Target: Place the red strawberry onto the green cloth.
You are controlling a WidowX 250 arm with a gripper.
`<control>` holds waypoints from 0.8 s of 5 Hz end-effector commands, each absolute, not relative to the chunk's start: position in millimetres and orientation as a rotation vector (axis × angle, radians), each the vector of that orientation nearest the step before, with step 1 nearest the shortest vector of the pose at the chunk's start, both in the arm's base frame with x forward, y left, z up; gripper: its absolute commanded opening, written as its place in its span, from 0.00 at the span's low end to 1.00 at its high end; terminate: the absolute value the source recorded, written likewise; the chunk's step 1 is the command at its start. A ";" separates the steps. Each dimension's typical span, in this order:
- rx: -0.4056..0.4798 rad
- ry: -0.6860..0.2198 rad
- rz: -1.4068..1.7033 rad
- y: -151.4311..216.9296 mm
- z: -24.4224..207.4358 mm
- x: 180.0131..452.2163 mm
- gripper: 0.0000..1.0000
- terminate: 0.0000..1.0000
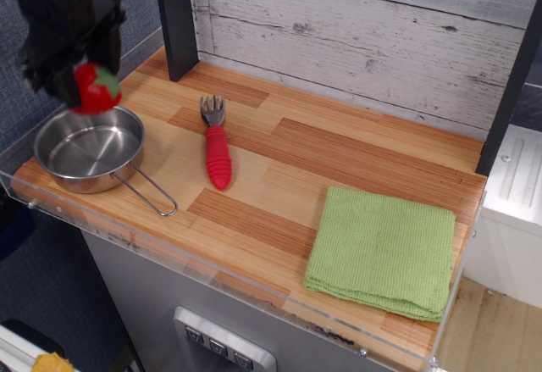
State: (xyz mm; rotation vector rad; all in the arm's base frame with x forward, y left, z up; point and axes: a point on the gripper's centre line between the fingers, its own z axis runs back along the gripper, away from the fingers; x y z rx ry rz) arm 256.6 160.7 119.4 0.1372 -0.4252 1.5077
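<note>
My black gripper [85,84] is at the far left, shut on the red strawberry [96,89], which has a green leafy cap on its right side. It holds the strawberry in the air above the far rim of a small steel pan [91,148]. The green cloth [381,250] lies flat at the front right of the wooden counter, far from the gripper. My fingertips are mostly hidden behind the strawberry.
A fork with a ribbed red handle [217,147] lies on the counter between pan and cloth. The pan's wire handle [146,192] points toward the front. A dark post [176,16] stands at the back left. A clear acrylic lip [254,291] runs along the front edge.
</note>
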 end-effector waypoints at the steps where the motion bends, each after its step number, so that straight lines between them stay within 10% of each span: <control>1: 0.068 -0.563 1.350 98.3 175.2 267.6 0.00 0.00; 4: 0.006 -0.545 1.014 -17.5 158.0 283.9 0.00 0.00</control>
